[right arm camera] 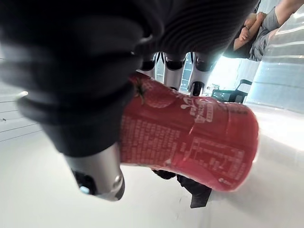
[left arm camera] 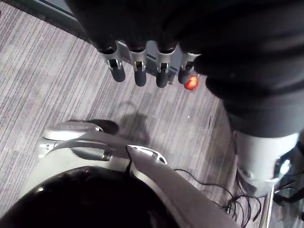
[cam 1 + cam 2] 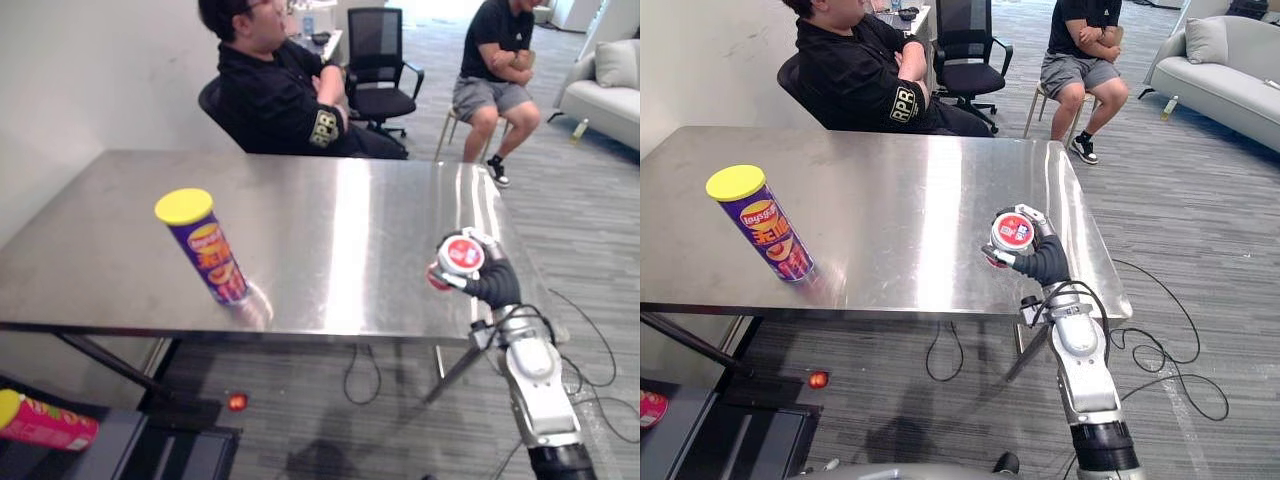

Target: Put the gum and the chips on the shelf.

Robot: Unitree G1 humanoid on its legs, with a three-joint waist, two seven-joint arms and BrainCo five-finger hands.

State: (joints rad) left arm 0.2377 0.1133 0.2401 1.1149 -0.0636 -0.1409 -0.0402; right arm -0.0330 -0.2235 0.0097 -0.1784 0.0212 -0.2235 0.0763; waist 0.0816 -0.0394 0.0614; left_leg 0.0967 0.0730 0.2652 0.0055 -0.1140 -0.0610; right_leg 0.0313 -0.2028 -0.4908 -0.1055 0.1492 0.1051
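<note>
A red gum tub with a white lid is held just above the steel table near its front right corner. My right hand is shut on it, fingers curled round the red body. The chips, a purple can with a yellow lid, stand upright on the table's front left part, well apart from that hand. My left hand hangs over the carpet with its fingers straight and nothing in it.
A dark low shelf sits on the floor at the lower left, with a pink can standing on it. Two people sit behind the table, by a black office chair. A small red object lies under the table edge.
</note>
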